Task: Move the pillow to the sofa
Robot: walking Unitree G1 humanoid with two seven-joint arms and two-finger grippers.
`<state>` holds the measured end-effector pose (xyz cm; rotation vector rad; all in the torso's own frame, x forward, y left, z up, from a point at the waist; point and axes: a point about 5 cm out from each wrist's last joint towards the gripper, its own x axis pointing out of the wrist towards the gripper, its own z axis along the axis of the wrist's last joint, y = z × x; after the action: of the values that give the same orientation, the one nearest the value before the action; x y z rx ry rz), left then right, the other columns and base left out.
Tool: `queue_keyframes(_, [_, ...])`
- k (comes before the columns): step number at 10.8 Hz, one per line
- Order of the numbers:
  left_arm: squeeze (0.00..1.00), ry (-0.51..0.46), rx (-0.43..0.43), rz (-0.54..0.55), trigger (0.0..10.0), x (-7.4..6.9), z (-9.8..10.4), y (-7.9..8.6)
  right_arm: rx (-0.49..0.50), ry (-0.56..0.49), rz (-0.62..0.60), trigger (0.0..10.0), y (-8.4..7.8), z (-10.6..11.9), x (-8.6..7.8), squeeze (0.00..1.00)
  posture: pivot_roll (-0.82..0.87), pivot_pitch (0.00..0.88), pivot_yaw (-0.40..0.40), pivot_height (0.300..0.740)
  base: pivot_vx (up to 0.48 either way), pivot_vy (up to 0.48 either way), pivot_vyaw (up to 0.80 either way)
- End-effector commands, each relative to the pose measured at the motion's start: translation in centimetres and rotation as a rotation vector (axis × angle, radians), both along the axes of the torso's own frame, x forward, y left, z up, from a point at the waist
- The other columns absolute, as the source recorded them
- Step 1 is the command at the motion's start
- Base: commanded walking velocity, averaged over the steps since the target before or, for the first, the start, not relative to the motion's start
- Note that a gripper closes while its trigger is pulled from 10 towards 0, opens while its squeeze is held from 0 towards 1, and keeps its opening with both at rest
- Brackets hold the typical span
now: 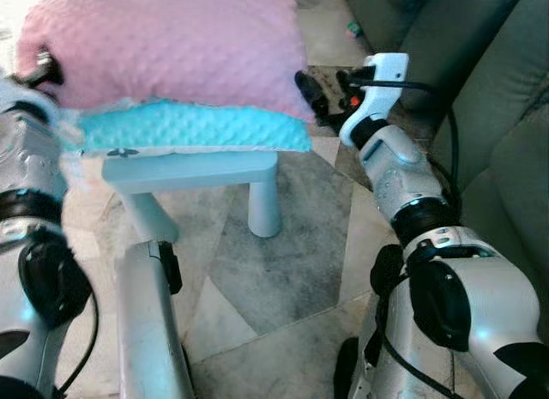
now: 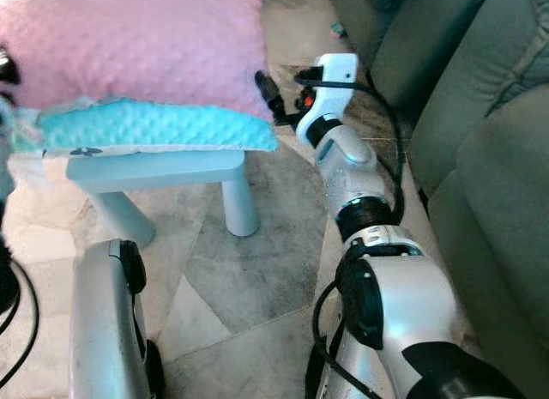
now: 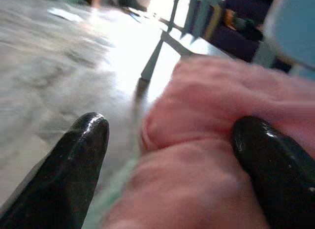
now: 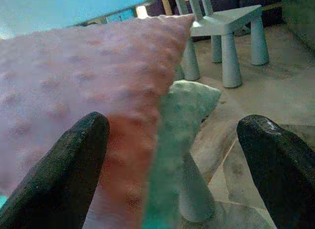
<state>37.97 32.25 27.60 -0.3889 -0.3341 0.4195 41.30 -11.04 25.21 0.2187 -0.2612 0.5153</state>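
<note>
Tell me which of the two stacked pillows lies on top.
The pink dotted plush pillow lies on top; the turquoise dotted pillow sits beneath it, resting on the pale blue plastic stool.

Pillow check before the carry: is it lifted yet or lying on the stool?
Cannot tell whether it is lifted. The pink pillow lies flat over the pale blue stool, a turquoise cushion beneath it.
</note>
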Motion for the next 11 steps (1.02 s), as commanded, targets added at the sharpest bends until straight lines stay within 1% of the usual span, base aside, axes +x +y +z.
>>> queue_keyframes(1, [0.00, -0.064, 0.021, 0.080, 10.0, -1.1, 1.4, 1.6, 0.011, -0.041, 0.002, 10.0, -0.3, 0.8, 0.0, 0.00, -0.02, 0.278, -0.025, 0.303, 0.000, 0.000, 0.00])
queue_keyframes(2, [0.00, -0.101, 0.079, 0.141, 10.0, -1.9, 2.2, 2.3, 0.022, -0.062, -0.016, 10.0, -0.9, 1.2, -0.1, 0.00, -0.02, 0.278, -0.025, 0.303, 0.000, 0.000, 0.00])
queue_keyframes(3, [0.00, -0.094, 0.096, 0.150, 10.0, -2.1, 2.1, 2.4, 0.031, -0.076, -0.021, 10.0, -1.2, 1.4, -0.1, 0.00, -0.02, 0.269, -0.020, 0.303, 0.000, 0.000, 0.00])
queue_keyframes(4, [0.00, -0.109, 0.090, 0.157, 10.0, -2.2, 2.1, 2.4, 0.032, -0.079, -0.020, 10.0, -1.2, 1.3, -0.2, 0.00, -0.02, 0.266, -0.019, 0.303, 0.000, 0.000, 0.00])
queue_keyframes(5, [0.00, -0.123, 0.103, 0.180, 10.0, -2.3, 2.4, 2.4, 0.029, -0.083, -0.015, 10.0, -1.0, 1.1, -0.2, 0.00, -0.02, 0.264, -0.021, 0.303, 0.000, 0.000, 0.00])
queue_keyframes(6, [0.00, -0.088, 0.079, 0.166, 10.0, -2.0, 2.0, 2.4, 0.024, -0.085, -0.008, 10.0, -0.9, 1.1, -0.3, 0.00, -0.02, 0.264, -0.021, 0.303, 0.000, 0.000, 0.00])
queue_keyframes(7, [0.00, -0.048, -0.072, 0.058, 10.0, -0.9, 0.7, 1.5, 0.037, -0.091, 0.016, 10.0, -0.5, 1.4, -0.3, 0.00, -0.03, 0.267, -0.024, 0.303, 0.000, 0.000, 0.00])
queue_keyframes(8, [0.00, -0.033, -0.169, -0.025, 10.0, 0.0, 0.1, 0.5, 0.047, -0.100, 0.044, 10.0, 0.0, 1.8, -0.3, 0.00, -0.04, 0.272, -0.025, 0.303, 0.000, 0.000, 0.00])
queue_keyframes(9, [0.00, -0.039, -0.211, -0.076, 10.0, 0.5, 0.2, -0.1, 0.055, -0.105, 0.067, 10.0, 0.3, 2.0, -0.4, 0.00, -0.04, 0.275, -0.025, 0.303, 0.000, 0.000, 0.00])
queue_keyframes(10, [0.00, -0.036, -0.299, -0.149, 10.0, 1.4, 0.4, -1.6, 0.048, -0.103, 0.128, 10.0, 1.1, 1.9, -0.6, 0.00, -0.05, 0.286, -0.022, 0.303, 0.000, 0.000, 0.00])
queue_keyframes(11, [0.00, -0.025, -0.318, -0.196, 10.0, 1.8, 0.5, -2.5, 0.047, -0.096, 0.158, 10.0, 1.4, 1.8, -0.6, 0.00, -0.05, 0.289, -0.021, 0.303, 0.000, 0.000, 0.00])
